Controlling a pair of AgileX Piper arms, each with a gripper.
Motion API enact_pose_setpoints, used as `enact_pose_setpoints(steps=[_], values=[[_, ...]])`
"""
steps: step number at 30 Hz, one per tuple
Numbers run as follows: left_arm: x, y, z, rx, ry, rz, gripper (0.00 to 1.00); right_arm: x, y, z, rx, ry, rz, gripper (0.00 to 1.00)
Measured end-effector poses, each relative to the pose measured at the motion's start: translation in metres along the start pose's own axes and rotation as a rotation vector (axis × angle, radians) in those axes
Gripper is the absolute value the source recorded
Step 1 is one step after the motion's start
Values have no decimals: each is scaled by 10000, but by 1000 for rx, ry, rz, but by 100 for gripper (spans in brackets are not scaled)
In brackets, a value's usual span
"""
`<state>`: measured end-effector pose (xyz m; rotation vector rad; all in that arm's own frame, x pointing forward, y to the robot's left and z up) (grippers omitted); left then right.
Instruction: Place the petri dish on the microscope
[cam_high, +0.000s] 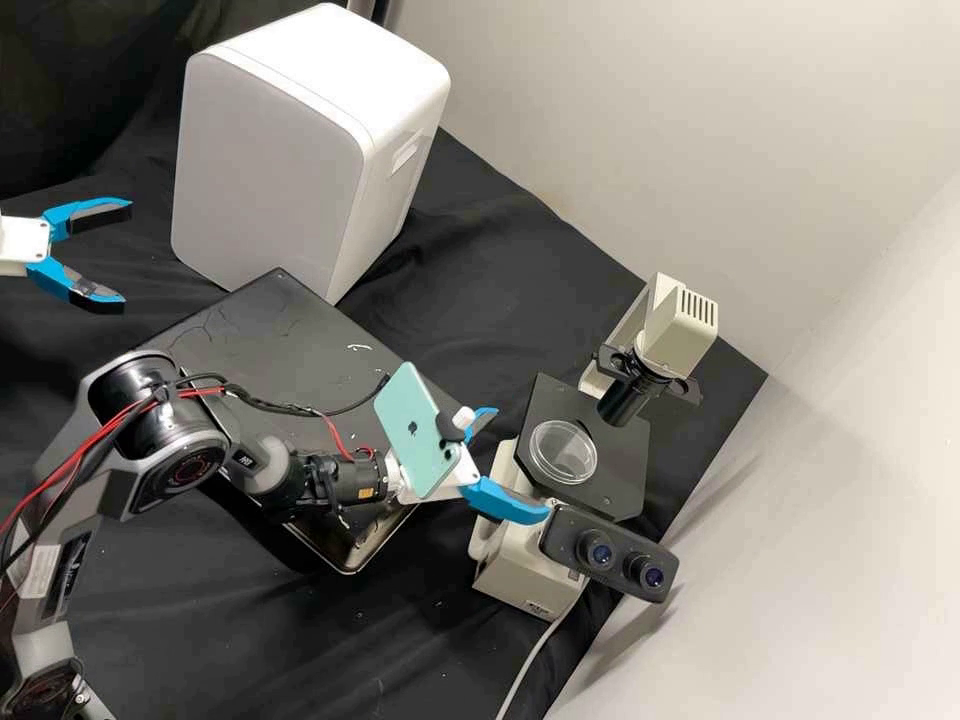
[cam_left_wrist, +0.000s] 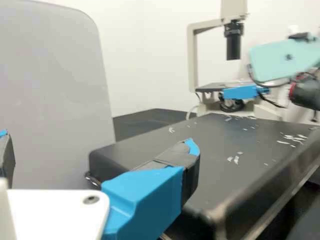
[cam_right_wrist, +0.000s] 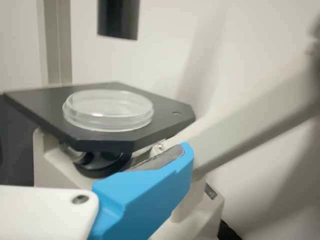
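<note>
— So where's the clear round plastic petri dish (cam_high: 563, 452)?
— Flat on the black stage (cam_high: 625, 465) of the white microscope (cam_high: 520, 560), near the stage's middle.
— And the pincers?
— Right gripper (cam_high: 518, 462) gapes empty beside the stage's edge; left gripper (cam_high: 122, 252) gapes empty at the black bench (cam_high: 480, 270)'s left edge.

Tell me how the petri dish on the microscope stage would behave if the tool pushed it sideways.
The petri dish looks like thin clear plastic, so probably very light and rigid. It lies flat and low on the smooth microscope stage, so it would likely slide, not tip. Its thin walls may crack if squeezed hard.
</note>
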<state>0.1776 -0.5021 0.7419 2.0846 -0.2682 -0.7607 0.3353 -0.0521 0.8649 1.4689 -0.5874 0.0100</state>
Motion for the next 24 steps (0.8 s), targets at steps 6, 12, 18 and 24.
enact_pose_setpoints(steps=[6, 12, 18, 24], values=[[-35, 25, 20, 2, 5, 18, 100, -75, 34, 26, 13, 25, 52, 100], [-80, 63, 35, 5, 18, 46, 100, -77, 43, 21, 29, 29, 58, 100], [-123, 102, 56, 55, 42, 78, 100, -77, 43, 21, 29, 29, 58, 100], [-189, 165, 48, 77, 94, 125, 100, -77, 43, 21, 29, 29, 58, 100]])
